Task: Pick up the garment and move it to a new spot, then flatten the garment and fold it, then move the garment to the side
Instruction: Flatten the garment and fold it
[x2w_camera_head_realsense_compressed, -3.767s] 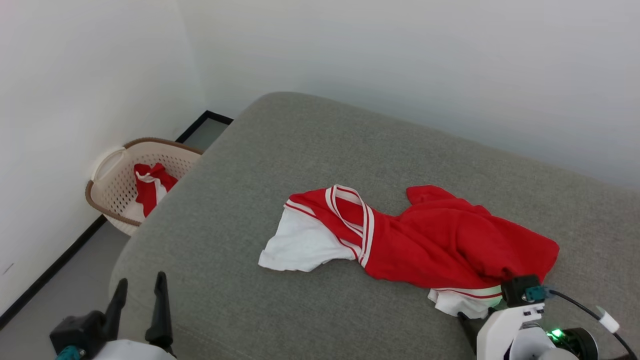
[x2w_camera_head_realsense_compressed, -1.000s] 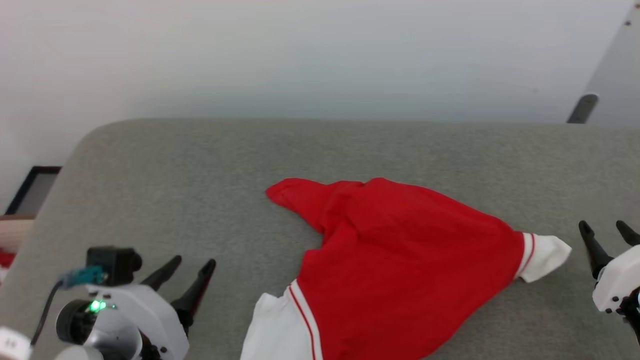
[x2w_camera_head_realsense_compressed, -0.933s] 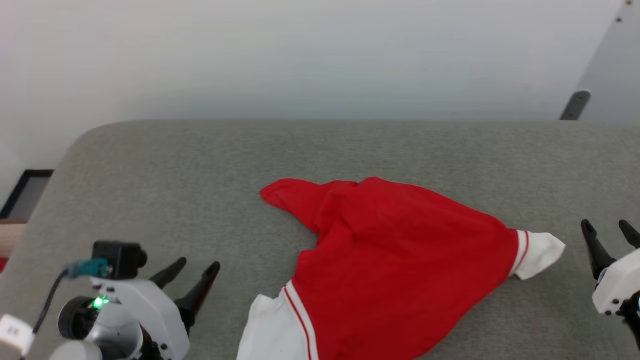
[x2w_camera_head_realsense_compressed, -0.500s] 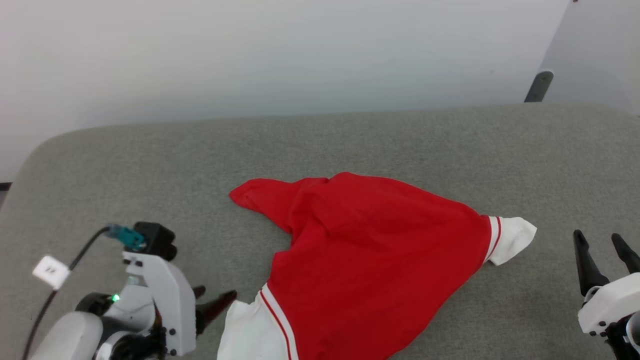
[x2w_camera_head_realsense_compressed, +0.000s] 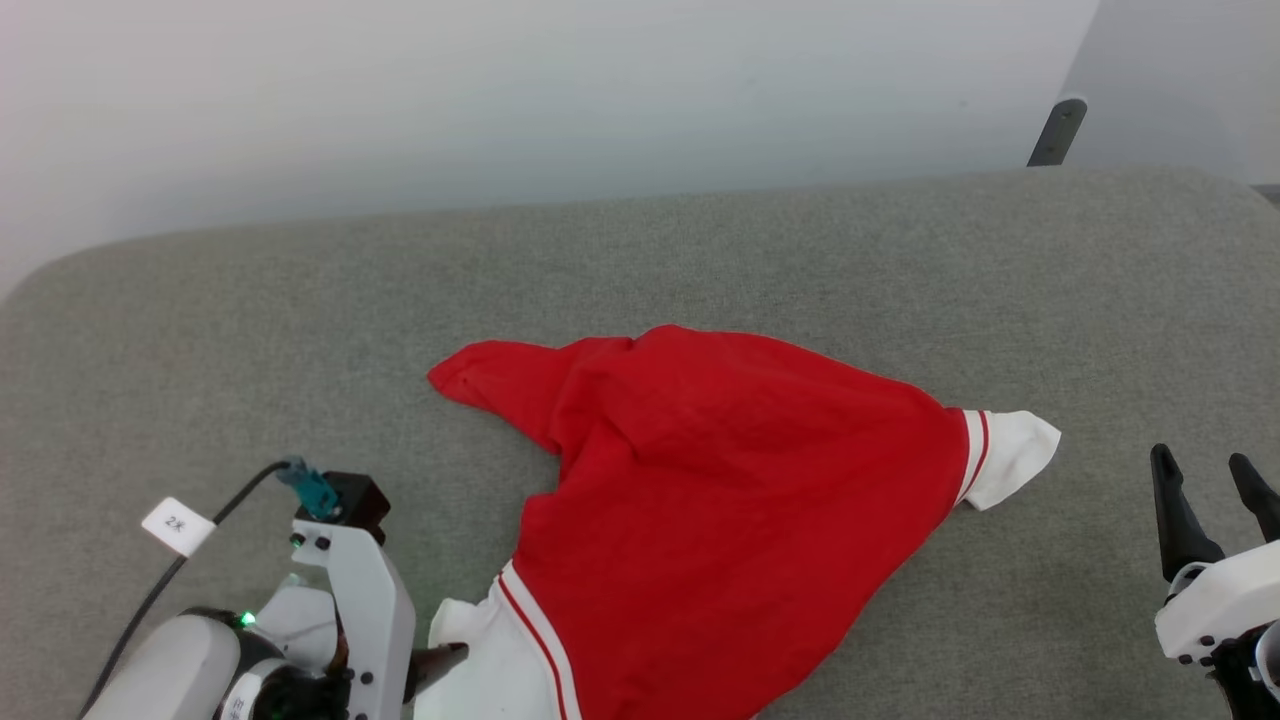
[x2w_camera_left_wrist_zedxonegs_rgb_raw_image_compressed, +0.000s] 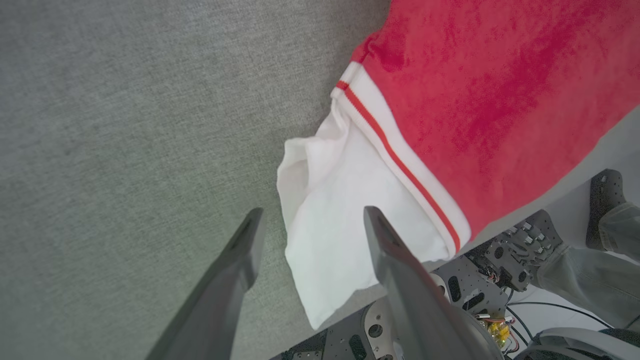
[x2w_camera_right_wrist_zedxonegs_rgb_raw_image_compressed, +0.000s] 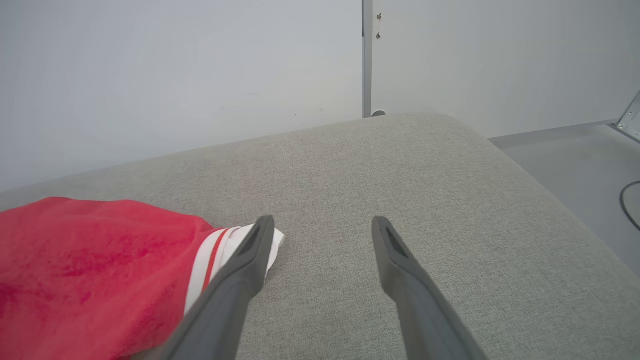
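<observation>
The garment (x2w_camera_head_realsense_compressed: 720, 480), a red T-shirt with white sleeve ends and stripe trim, lies rumpled across the grey cushion (x2w_camera_head_realsense_compressed: 700, 250). One white sleeve end (x2w_camera_left_wrist_zedxonegs_rgb_raw_image_compressed: 340, 225) hangs at the cushion's near edge; my left gripper (x2w_camera_left_wrist_zedxonegs_rgb_raw_image_compressed: 310, 220) is open and straddles the edge of that sleeve, one finger over the white cloth, the other over bare cushion. In the head view the left arm (x2w_camera_head_realsense_compressed: 350, 600) is at the lower left beside the sleeve. The other white sleeve end (x2w_camera_head_realsense_compressed: 1010, 455) points right. My right gripper (x2w_camera_head_realsense_compressed: 1205, 480) is open, a little right of it, holding nothing.
The cushion's near edge drops to the robot base (x2w_camera_left_wrist_zedxonegs_rgb_raw_image_compressed: 500, 270). A person's trouser leg and shoe (x2w_camera_left_wrist_zedxonegs_rgb_raw_image_compressed: 600, 220) stand by the base. A white wall (x2w_camera_head_realsense_compressed: 500, 100) runs behind. The cushion's right end (x2w_camera_right_wrist_zedxonegs_rgb_raw_image_compressed: 525, 165) falls to grey floor with a cable (x2w_camera_right_wrist_zedxonegs_rgb_raw_image_compressed: 625, 200).
The head camera has swung, shifting the picture left. My left gripper has turned down and in toward the near white sleeve end, now straddling it. The right gripper has risen and turned.
</observation>
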